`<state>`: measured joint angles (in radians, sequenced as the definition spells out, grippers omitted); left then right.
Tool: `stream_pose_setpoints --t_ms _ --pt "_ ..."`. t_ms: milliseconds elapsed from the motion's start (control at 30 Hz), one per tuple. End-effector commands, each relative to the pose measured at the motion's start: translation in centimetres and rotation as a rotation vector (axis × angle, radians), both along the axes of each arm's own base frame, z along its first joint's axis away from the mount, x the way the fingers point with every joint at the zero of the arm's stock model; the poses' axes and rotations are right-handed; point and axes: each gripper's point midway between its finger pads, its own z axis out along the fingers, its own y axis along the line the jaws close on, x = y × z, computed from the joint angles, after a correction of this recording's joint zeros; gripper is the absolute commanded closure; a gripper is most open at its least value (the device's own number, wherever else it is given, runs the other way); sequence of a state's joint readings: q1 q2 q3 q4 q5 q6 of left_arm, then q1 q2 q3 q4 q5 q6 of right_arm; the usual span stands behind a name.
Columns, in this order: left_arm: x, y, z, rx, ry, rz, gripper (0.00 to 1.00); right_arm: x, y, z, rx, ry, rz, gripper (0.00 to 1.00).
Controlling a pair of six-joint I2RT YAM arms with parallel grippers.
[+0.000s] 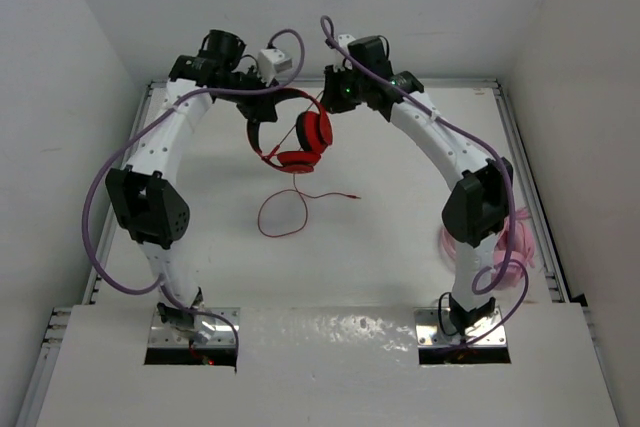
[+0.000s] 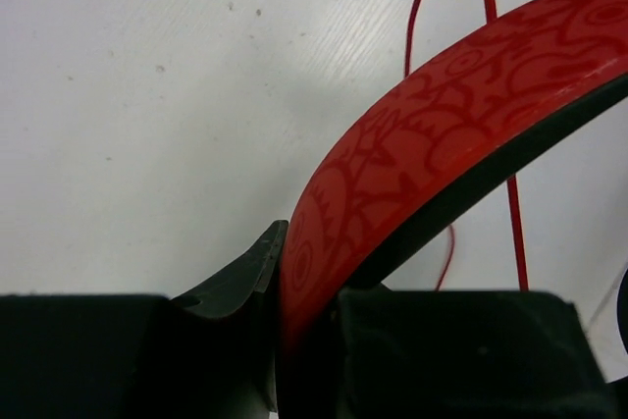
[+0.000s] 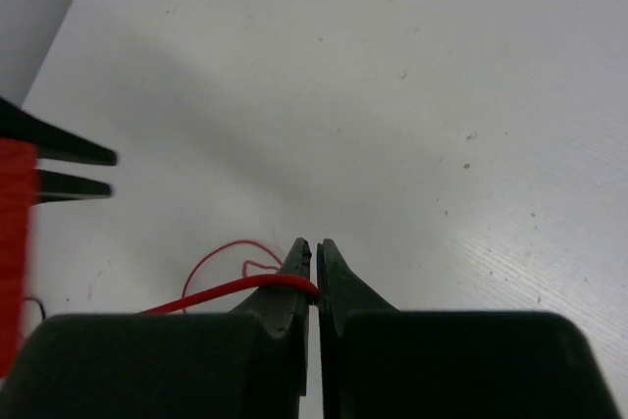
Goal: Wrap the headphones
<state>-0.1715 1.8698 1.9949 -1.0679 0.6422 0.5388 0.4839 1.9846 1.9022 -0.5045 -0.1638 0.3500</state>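
Pinching the headband point(image 2: 442, 134) between its dark pads, the left gripper point(image 2: 294, 282) is clamped tight on the red strip with no gap showing. The band is smooth plastic printed with a darker red swirl pattern, lined in black on its inner side. In the left wrist view it curves up and away to the right. From above, the headphones point(image 1: 305, 137) hang off the table point(image 1: 400, 247) at its far middle, between the two wrists. The arc of the band runs left to right, with the round red ear cups point(image 1: 315, 132) at its right, nearer end.

The right gripper point(image 3: 315, 267) has its tapered fingertips pressed together on the thin red cable point(image 3: 221, 289), which leaves the pinch to the left. Below, more cable lies on the matte white tabletop in a loose loop, its tail trailing right.

White walls point(image 1: 70, 67) close the table on the left, far and right sides. Bare surface spreads between the loop and the arm bases. A loose pink coil lies at the right edge, partly hidden by the right arm point(image 1: 470, 207).
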Motion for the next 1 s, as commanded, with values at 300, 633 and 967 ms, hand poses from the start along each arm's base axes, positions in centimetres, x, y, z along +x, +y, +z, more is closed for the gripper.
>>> stream_pose_setpoints --t_ms 300,633,967 --pt "2.2 5.9 -6.0 0.630 -0.112 0.071 1.00 -0.7 -3.8 4.6 -0.038 -0.079 0.042 1.00" --pt "5.7 7.0 -4.7 0.916 -0.317 0.150 1.00 -1.6 -3.6 5.9 -0.048 -0.123 0.081 1.00" --pt "8.4 6.3 3.9 0.941 -0.624 0.051 1.00 -5.7 -5.6 -0.5 -0.272 -0.048 0.407 1.00"
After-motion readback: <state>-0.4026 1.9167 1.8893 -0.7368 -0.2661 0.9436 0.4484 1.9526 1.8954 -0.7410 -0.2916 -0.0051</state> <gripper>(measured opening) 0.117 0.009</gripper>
